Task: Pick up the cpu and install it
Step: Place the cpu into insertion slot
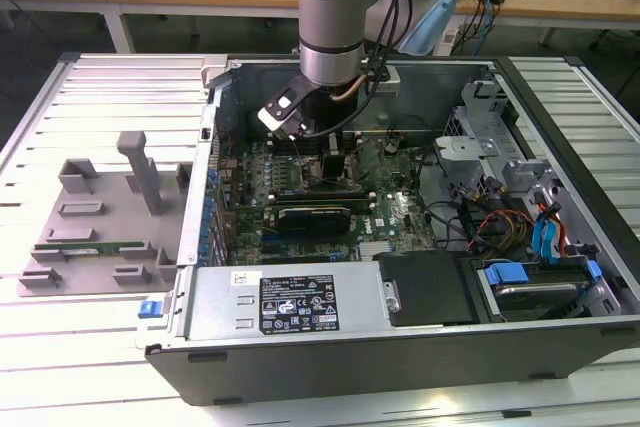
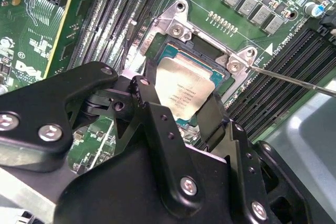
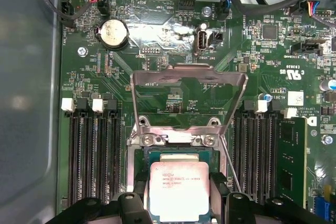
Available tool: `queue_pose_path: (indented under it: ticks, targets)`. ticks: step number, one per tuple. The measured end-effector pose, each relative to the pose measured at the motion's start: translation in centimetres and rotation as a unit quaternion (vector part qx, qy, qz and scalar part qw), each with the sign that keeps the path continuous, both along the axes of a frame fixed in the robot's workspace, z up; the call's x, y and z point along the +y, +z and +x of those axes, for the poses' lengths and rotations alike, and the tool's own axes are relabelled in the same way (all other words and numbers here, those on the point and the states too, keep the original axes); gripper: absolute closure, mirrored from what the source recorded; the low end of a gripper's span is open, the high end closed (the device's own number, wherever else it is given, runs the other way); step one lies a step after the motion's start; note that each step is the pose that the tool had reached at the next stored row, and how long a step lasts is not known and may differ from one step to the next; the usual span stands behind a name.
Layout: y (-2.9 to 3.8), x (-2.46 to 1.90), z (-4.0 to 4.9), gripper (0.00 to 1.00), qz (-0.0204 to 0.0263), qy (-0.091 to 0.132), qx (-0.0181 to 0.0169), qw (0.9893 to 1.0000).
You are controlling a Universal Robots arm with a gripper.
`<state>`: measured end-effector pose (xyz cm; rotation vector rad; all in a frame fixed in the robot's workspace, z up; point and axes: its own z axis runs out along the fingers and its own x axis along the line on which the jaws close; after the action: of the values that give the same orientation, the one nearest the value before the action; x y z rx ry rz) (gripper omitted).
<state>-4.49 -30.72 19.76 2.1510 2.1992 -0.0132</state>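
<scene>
Gripping the cpu [image 3: 178,192], end effector [image 2: 178,98] is at socket [image 2: 202,46]; frame [image 3: 189,74] raised.

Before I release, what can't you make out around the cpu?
- Contacts of the socket: covered by the cpu, both wrist views.
- Whether the cpu is seated or just above: wrist views look down on it.
- cpu's edge nearest the camera: second wrist view, behind the end effector.

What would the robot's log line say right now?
step: install | gripper: shut on cpu | cpu: at socket, seating unclear | load plate: raised
</scene>
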Motion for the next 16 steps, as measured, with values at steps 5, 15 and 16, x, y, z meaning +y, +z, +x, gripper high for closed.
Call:
queue_pose_path:
  ticks: [5,15,16]
  targets:
    - [-0.06,0.0,0.0,0.45,0.0,0.0,0.0,1.0]
    - [-0.05,-0.01,-0.05,0.45,0.0,-0.003,0.0001,1.0]
    - [-0.05,-0.01,-0.05,0.45,0.0001,-0.003,0.0001,1.0]
